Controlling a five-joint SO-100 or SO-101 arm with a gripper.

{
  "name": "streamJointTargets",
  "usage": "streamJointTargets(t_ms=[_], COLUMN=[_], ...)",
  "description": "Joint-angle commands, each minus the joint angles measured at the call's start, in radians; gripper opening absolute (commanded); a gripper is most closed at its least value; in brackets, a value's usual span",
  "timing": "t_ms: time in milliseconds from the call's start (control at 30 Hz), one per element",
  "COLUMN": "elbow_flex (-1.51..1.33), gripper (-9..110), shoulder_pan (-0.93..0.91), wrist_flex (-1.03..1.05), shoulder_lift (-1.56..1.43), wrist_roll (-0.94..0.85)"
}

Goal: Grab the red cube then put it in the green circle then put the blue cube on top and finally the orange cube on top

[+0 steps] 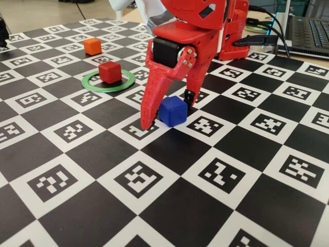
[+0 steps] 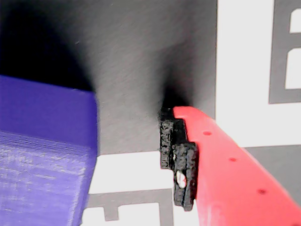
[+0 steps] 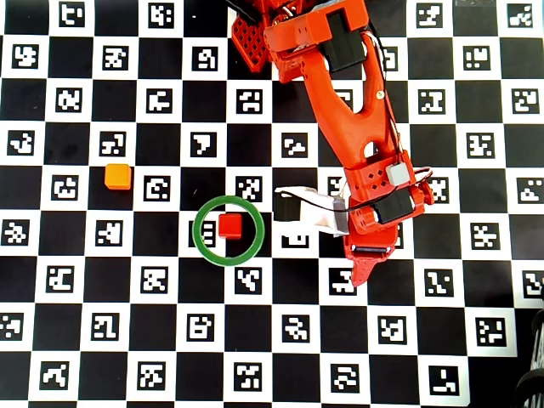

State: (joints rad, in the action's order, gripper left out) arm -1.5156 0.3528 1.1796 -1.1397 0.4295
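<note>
The red cube (image 1: 110,72) (image 3: 229,225) sits inside the green circle (image 1: 86,84) (image 3: 197,242). The blue cube (image 1: 172,110) (image 2: 42,155) rests on the board, to the right of the ring in the fixed view. My red gripper (image 1: 167,114) is lowered around it and stands open. In the wrist view a gap of board shows between the cube and the black-padded finger (image 2: 176,155). In the overhead view the gripper (image 3: 367,255) hides the blue cube. The orange cube (image 1: 92,46) (image 3: 118,177) lies alone beyond the ring, at the far left.
The board (image 1: 154,216) is a black and white checker mat with printed markers. The arm's red base (image 1: 234,36) stands at the back. A laptop (image 1: 308,31) and cables (image 1: 257,38) lie off the mat at the back right.
</note>
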Motion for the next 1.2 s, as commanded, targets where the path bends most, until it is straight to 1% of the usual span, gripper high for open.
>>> streamJointTargets(t_ms=[0, 267, 600, 800, 1033, 1167], elbow_flex=[0.071, 0.103, 0.121, 0.121, 0.114, 0.114], gripper=[49, 49, 50, 49, 41, 34], shoulder_pan=[0.006, 0.003, 0.015, 0.014, 0.018, 0.020], wrist_flex=[0.003, -0.005, -0.014, -0.018, -0.034, -0.040], shoulder_lift=[-0.031, -0.028, -0.017, -0.009, -0.006, -0.006], wrist_roll=[0.048, 0.186, 0.295, 0.299, 0.284, 0.279])
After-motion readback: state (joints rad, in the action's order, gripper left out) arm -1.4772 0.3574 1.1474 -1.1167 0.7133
